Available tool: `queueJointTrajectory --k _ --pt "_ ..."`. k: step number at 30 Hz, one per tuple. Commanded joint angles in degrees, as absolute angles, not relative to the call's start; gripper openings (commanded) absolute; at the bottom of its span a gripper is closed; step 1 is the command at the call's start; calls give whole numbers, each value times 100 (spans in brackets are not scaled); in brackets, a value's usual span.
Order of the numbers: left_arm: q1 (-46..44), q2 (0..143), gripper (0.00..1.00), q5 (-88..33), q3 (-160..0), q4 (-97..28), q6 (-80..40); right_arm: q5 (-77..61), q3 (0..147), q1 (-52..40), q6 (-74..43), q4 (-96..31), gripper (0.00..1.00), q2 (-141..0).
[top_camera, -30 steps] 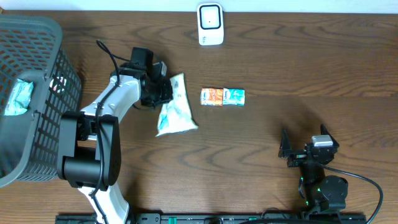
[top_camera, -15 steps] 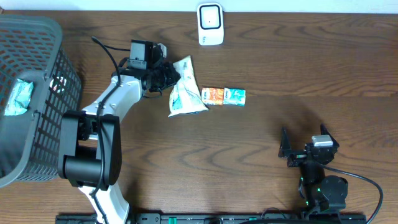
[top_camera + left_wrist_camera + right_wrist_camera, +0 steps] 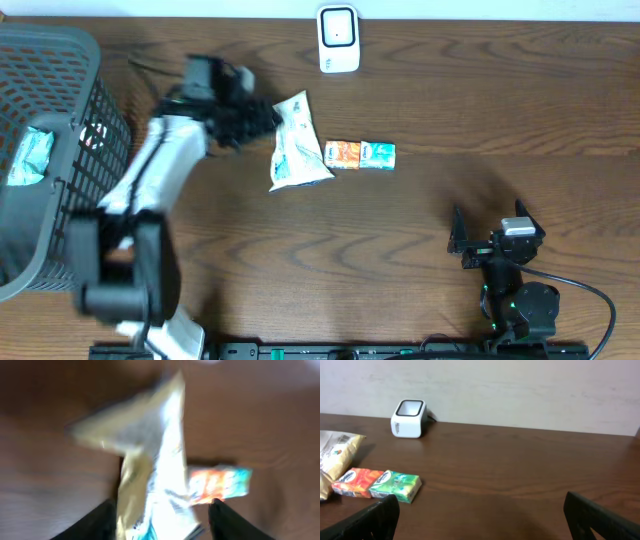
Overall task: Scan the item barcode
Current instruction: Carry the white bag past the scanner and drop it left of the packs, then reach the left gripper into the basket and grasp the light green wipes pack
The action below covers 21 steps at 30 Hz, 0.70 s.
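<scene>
**Pouch on the bench, just off the left claw's tips**

At the far left stands a dark mesh basket (image 3: pixel 95 110), and inside it lies a teal packet (image 3: pixel 28 158) whose print is too small to read. Right of the basket, the left claw (image 3: pixel 262 118) shows as a blur from overhead and points to the right. In its wrist view its two dark fingers (image 3: pixel 95 522) stand apart. The near end of the pouch (image 3: pixel 296 155) lies between them, with a gap showing beside the right finger. The view is too blurred to tell whether the other finger touches the pouch.

The pouch is cream and white with teal and dark print. It lies flat on the brown wooden bench (image 3: pixel 480 100), its upper end just beside the claw's tips and its length running away and down from them. No word on it can be made out in any view.

The white scanner (image 3: pixel 338 38) stands at the back edge of the bench, beyond the pouch and apart from it. It carries no legible marking.

Touching the pouch's right edge are two small boxes (image 3: pixel 360 155) set end to end, one orange and one green. Each has an oval logo that is too small to read.

Far to the right and near the front edge, the right claw (image 3: pixel 490 228) is spread wide with nothing in it, well apart from everything else.
</scene>
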<state>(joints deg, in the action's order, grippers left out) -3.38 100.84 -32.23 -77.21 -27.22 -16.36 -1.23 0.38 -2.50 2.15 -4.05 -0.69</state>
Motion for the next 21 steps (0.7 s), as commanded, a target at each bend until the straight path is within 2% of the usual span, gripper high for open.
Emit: queueJointTrajectory --k 1,5,11,13,17,21 --pt "12 8882 76 -3240 -8346 -2751 -1411 -99 32 -231 266 -432 99 -38" --pt "591 7902 77 -2506 -8501 -2674 -1415 -99 32 -231 266 -432 99 -38" --pt "1813 6984 80 -5 -8501 -2718 -1354 -99 32 -231 266 -432 99 -38" --pt "2263 6958 79 860 -8499 -2738 -1085 -99 32 -231 266 -432 99 -38" --pt "2888 7260 79 1717 -8495 -2954 -569 -99 32 -231 266 -432 99 -38" --pt "3352 7837 79 1787 -8462 -2954 -521 -99 32 -231 266 -432 99 -38"
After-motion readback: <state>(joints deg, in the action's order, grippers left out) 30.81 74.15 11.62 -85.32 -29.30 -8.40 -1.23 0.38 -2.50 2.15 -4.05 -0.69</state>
